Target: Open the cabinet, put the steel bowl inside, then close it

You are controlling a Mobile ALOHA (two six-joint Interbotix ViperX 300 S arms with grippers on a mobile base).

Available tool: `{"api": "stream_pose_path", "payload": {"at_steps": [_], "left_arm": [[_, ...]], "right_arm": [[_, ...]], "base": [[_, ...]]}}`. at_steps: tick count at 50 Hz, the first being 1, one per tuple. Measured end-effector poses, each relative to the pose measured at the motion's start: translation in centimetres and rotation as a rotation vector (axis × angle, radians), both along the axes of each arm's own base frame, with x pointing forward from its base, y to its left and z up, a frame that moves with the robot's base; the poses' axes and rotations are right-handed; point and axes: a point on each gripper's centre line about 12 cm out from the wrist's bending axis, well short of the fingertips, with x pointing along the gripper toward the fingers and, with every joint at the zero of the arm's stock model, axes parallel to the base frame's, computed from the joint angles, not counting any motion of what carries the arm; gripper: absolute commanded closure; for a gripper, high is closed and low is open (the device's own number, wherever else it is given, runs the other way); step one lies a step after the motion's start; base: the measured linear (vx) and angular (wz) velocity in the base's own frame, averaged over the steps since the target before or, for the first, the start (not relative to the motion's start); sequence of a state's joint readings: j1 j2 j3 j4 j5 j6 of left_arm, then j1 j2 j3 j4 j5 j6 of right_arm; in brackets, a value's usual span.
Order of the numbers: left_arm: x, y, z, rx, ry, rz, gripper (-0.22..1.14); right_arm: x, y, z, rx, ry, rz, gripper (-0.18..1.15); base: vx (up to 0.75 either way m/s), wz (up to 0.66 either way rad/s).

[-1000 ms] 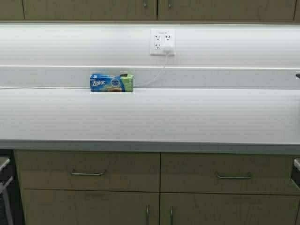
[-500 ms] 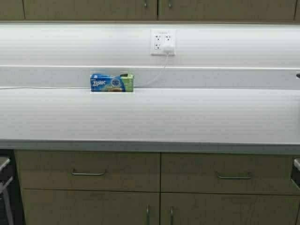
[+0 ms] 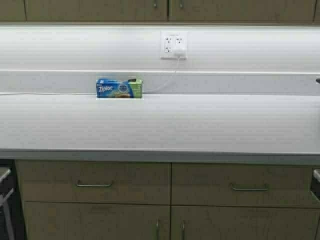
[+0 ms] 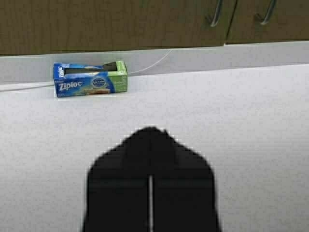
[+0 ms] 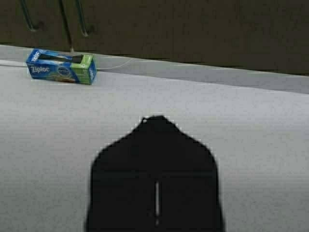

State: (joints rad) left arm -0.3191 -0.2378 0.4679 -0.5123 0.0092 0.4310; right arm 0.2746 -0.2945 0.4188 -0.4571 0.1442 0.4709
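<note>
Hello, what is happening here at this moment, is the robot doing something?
Nothing is being handled now. The left tool and right tool both hang shut over the pale grey countertop. Only a blue and green Ziploc box lies there, by the back wall. The tan wood-grain wall cabinet is shut, and no steel bowl is visible.

The only readable text is the brand name "Ziploc", in white letters on the blue end of the blue and green Ziploc box [image 3: 119,88]. The box lies on the desk [image 3: 160,125] against the back wall, below and to the left of the wall outlet [image 3: 173,45]. The same word shows on the box in the left wrist view [image 4: 90,79] and in the right wrist view [image 5: 61,66]. The round emblem beside the word is too small to read
</note>
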Motion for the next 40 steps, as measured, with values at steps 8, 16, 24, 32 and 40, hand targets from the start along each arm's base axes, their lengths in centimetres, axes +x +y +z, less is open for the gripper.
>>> {"api": "stream_pose_path", "payload": {"at_steps": [8, 16, 24, 32, 40], "left_arm": [[0.01, 0.05, -0.02, -0.001, 0.002, 0.001, 0.86], [0.03, 0.04, -0.14, 0.0, 0.005, 0.001, 0.86], [0.0, 0.06, -0.06, 0.0, 0.001, 0.002, 0.86], [0.0, 0.05, -0.08, -0.001, 0.003, 0.001, 0.86], [0.0, 0.06, -0.06, -0.001, 0.002, 0.002, 0.86]], "right_arm": [[-0.01, 0.0, -0.06, 0.0, 0.001, 0.0, 0.91], [-0.08, -0.02, 0.05, 0.0, -0.001, 0.0, 0.91], [-0.12, -0.03, 0.11, 0.001, -0.003, 0.0, 0.91], [-0.11, -0.03, 0.18, 0.001, -0.004, 0.0, 0.91], [-0.12, -0.03, 0.11, 0.001, -0.003, 0.0, 0.91]], "base": [[0.0, 0.0], [0.0, 0.0], [0.0, 0.0], [0.0, 0.0], [0.0, 0.0]]}}
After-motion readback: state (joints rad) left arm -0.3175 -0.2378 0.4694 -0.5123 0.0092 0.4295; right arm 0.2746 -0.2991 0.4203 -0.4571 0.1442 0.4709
